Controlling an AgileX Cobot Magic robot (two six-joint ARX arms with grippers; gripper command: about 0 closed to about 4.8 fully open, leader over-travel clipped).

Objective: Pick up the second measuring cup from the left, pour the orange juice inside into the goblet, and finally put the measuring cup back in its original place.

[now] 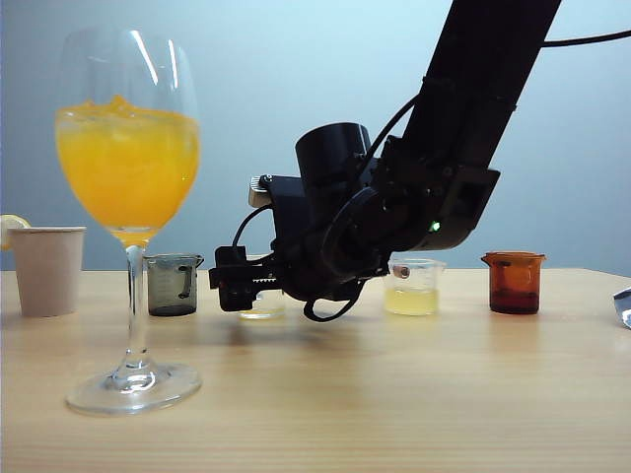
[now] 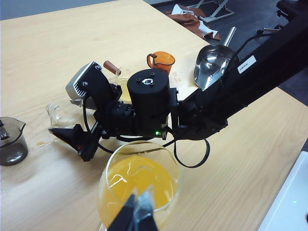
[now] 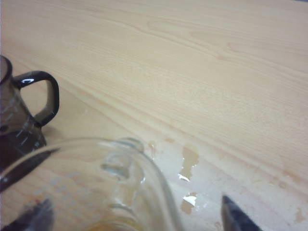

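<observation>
A pale wooden tabletop [image 1: 394, 394] with fine lengthwise grain carries everything, set before a plain blue-grey wall. Small puddles of spilled liquid [image 3: 187, 166] glisten on the wood just beside the second measuring cup from the left [image 3: 110, 187], which stands upright on the table in the back row, between a smoky grey cup [image 1: 174, 284] and a clear cup of pale yellow liquid [image 1: 412, 287]; only a faint trace of liquid shows in its base. An amber cup [image 1: 514, 282] closes the row toward the right edge, and a beige paper cup [image 1: 46, 269] stands near the left edge.

The goblet [image 1: 129, 197] stands close to the front edge, left of centre, its bowl well filled with the orange juice [image 1: 128, 163].

The right gripper [image 1: 242, 281] hangs low over the back row, its jaws spread apart on either side of the clear cup, released and not pinching it; one dark fingertip [image 3: 236, 216] shows clear of the glass. The left gripper [image 2: 136, 214] hovers above the goblet's bowl, fingers together, holding nothing.

Beyond the far corner of the table, the left wrist view shows dark flooring and a crumpled brown cloth [image 2: 187, 17]; a metal scoop lies at the table's edge.
</observation>
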